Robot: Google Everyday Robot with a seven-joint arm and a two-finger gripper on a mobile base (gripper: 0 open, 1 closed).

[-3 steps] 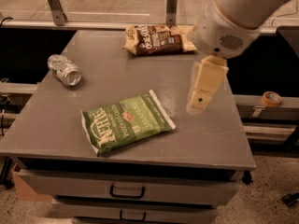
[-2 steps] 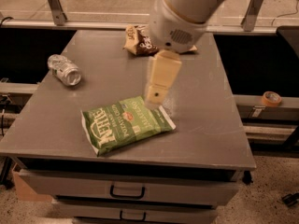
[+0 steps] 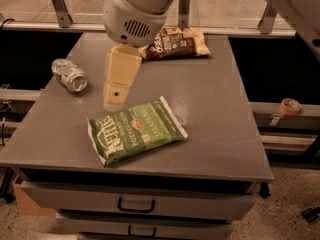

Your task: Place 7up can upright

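The small silvery aluminium 7up can (image 3: 70, 75) lies sideways on the grey counter (image 3: 215, 94), left of the flat green chip bag (image 3: 135, 130); the cream claw (image 3: 114, 96) hovers between them, holding nothing, and I cannot tell whether it is open or closed.

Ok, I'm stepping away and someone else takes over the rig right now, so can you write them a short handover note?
Gripper: hovers over the table, just behind the green Kettle chip bag, and is not on the can.
7up can: lies on its side near the table's left edge in the view, apart from the gripper and both bags.
Brown chip bag: at the back of the table.
Done: nothing yet; the can is neither grasped nor upright.
Left: move to the can, grasp it and stand it upright on the table.
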